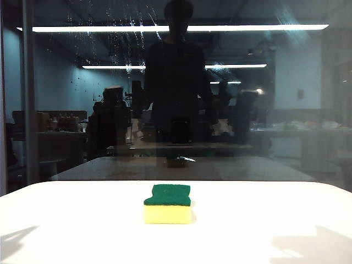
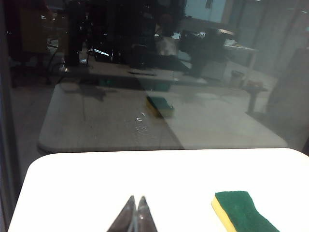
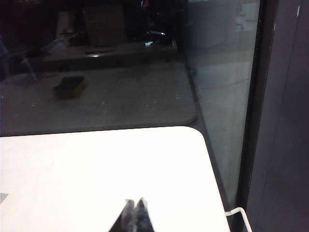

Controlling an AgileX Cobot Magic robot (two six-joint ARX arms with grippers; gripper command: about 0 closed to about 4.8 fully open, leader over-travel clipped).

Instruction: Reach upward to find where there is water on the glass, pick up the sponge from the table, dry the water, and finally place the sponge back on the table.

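Up on the glass [image 1: 66,110], to the left of the person's dark reflection, the water [image 1: 118,33] is showing as whitish droplets and thin vertical streaks, speckling the pane around the bright reflected strip lights. A grey frame bar [image 1: 28,93] is standing at the pane's left side, left of the droplets.

Below the glass, the white bench [image 1: 66,220] is lying wide and plain. The sponge [image 1: 168,203] is sitting flat near its middle, green scouring layer up and yellow foam facing the camera (its own faint reflection is showing in the pane behind it).

Neither arm is appearing in the exterior view. In the left wrist view, the left pincer [image 2: 135,209] is hovering over the bench with its two dark fingertips pressed together, gripping nothing; the sponge [image 2: 244,211] is lying apart from it, off to one side, and a few small drops are glinting on the glass [image 2: 159,72] beyond the bench edge.

In the right wrist view, the right pincer [image 3: 134,210] is likewise hanging over a bare corner of the bench [image 3: 72,164] with its tips meeting and nothing held, near the dark window frame [image 3: 285,116]. The sponge's reflection alone is visible there.
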